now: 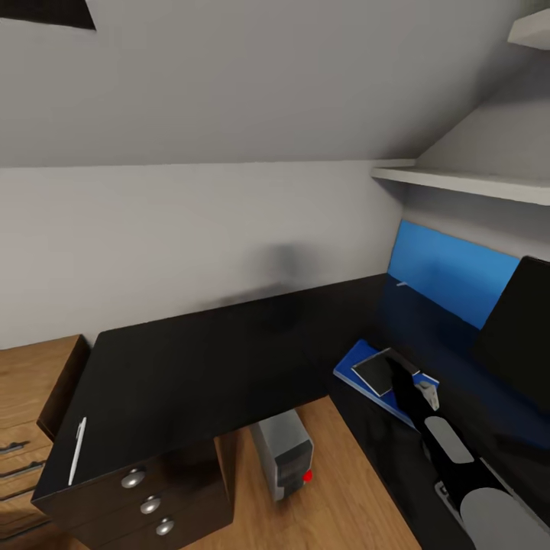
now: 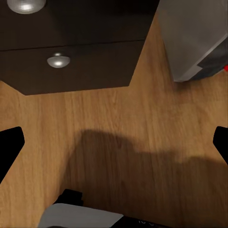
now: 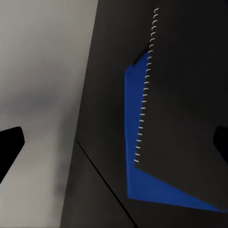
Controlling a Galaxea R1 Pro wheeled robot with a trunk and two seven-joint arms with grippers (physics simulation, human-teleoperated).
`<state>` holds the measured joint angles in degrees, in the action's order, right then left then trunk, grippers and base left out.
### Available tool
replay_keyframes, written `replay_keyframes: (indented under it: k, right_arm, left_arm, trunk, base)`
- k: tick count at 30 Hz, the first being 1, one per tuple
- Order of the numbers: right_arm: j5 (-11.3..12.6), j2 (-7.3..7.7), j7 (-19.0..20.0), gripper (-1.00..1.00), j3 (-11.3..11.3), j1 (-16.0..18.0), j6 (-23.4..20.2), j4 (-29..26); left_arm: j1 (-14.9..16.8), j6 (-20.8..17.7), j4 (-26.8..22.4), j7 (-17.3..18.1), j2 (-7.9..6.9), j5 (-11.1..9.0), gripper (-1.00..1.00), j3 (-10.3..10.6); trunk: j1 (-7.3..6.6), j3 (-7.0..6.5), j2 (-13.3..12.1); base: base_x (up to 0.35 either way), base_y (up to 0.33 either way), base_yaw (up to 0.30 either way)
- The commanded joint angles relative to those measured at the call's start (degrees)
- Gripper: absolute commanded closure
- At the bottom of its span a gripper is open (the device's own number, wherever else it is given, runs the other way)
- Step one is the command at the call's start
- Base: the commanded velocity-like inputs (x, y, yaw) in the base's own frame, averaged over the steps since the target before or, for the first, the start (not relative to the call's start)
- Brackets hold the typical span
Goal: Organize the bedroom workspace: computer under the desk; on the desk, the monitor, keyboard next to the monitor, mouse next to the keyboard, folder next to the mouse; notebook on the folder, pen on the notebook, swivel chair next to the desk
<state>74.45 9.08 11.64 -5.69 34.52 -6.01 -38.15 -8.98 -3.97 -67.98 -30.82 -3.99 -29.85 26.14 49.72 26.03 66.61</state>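
The black L-shaped desk (image 1: 198,359) fills the middle of the head view. The blue folder (image 1: 353,368) lies on its right wing with the spiral-bound notebook (image 1: 376,372) on top. My right gripper (image 1: 397,376) hovers just over the notebook (image 3: 185,109) and folder (image 3: 137,183); its fingers stand wide apart and empty. The thin white pen (image 1: 77,449) lies near the desk's left front edge. The grey computer (image 1: 283,452) stands on the floor under the desk. The black monitor (image 1: 519,328) stands at the far right. My left gripper (image 2: 114,147) is open above the wooden floor near the computer (image 2: 194,38). The keyboard is mostly hidden behind my right arm; mouse and swivel chair are out of view.
Black drawers with silver knobs (image 1: 150,504) sit under the desk's left end. A light wooden chest of drawers (image 1: 27,412) stands left of it. A blue panel (image 1: 451,279) leans on the right wall, beneath a white shelf (image 1: 473,183) and a sloped ceiling.
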Motion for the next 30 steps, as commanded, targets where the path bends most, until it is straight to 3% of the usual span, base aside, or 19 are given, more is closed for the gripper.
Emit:
replay_keyframes:
  k: [1,10,11,12,16,18,23,25,26,27,29,30]
  right_arm:
    - [0.5,-0.02,0.2,-1.0,-0.1,0.0,-0.4,0.0]
    - [-0.1,-1.25,0.0,-1.0,1.1,0.0,-0.5,-0.6]
    - [-1.1,-1.34,0.0,-1.0,2.8,0.0,-0.4,-0.7]
    - [-2.9,-1.39,0.0,-1.0,6.0,0.0,-0.4,-1.3]
    - [-6.3,-1.65,-1.1,-1.0,10.3,0.0,-0.4,-2.6]
    - [-9.7,-2.5,-3.5,-1.0,13.6,0.0,-0.4,-3.1]
    - [-13.6,-4.48,-5.2,-1.0,17.4,0.0,-0.5,-3.5]
    - [-18.8,-4.83,-9.1,-1.0,20.6,0.0,-0.8,-4.7]
    - [-23.4,-5.03,-14.9,-1.0,22.8,0.0,-1.5,-6.8]
    - [-26.0,-5.31,-19.5,-1.0,23.9,0.0,-2.5,-8.2]
    - [-29.7,-6.5,-28.0,-1.0,25.1,0.0,-5.7,-11.9]
    - [-30.4,-6.79,-29.7,-1.0,25.3,0.0,-6.5,-13.2]
  left_arm:
    - [0.0,-0.2,-0.1,-0.4,-0.06,-0.2,-1.0,0.1]
    - [0.0,-0.2,-0.1,-0.4,-0.09,-0.2,-1.0,0.1]
    - [0.0,-0.2,-0.1,-0.4,-0.12,-0.2,-1.0,0.0]
    - [0.0,-0.2,-0.1,-0.4,-0.13,-0.2,-1.0,0.0]
    - [0.0,-0.2,-0.1,-0.4,-0.14,-0.2,-1.0,0.0]
    - [0.0,-0.2,-0.1,-0.4,-0.14,-0.2,-1.0,-0.1]
    - [0.0,-0.2,-0.1,-0.4,-0.14,-0.3,-1.0,-0.1]
    - [0.0,-0.2,-0.1,-0.4,-0.14,-0.3,-1.0,-0.2]
    - [0.0,-0.2,-0.1,-0.4,-0.14,-0.3,-1.0,-0.3]
    - [0.0,-0.2,-0.1,-0.4,-0.14,-0.3,-1.0,-0.3]
    - [0.0,-0.2,-0.1,-0.4,-0.2,-0.2,-1.0,-0.4]
    - [0.0,-0.1,-0.1,-0.4,-0.21,-0.2,-1.0,-0.4]
  trunk:
    - [-0.22,-0.14,-0.4]
    - [-2.2,-1.75,-4.0]
    - [-2.42,-1.93,-4.4]
    - [-2.64,-2.11,-4.8]
    - [-3.52,-2.83,-6.4]
    - [-3.96,-3.19,-7.2]
    - [-5.05,-4.09,-9.2]
    - [-5.49,-4.45,-10.0]
    - [-5.71,-4.63,-10.4]
    - [-5.93,-4.81,-10.8]
    - [-6.37,-5.16,-11.6]
    - [-6.59,-5.34,-12.0]
  base:
    - [0.0,0.0,0.0]
    - [0.0,0.0,0.0]
    - [0.0,0.0,0.0]
    - [0.0,0.0,0.0]
    - [0.0,0.0,0.0]
    - [0.0,0.0,0.0]
    - [0.0,0.0,0.0]
    - [0.0,0.0,0.0]
    - [0.0,0.0,0.0]
    - [0.0,0.0,0.0]
    - [0.0,0.0,0.0]
    - [0.0,0.0,0.0]
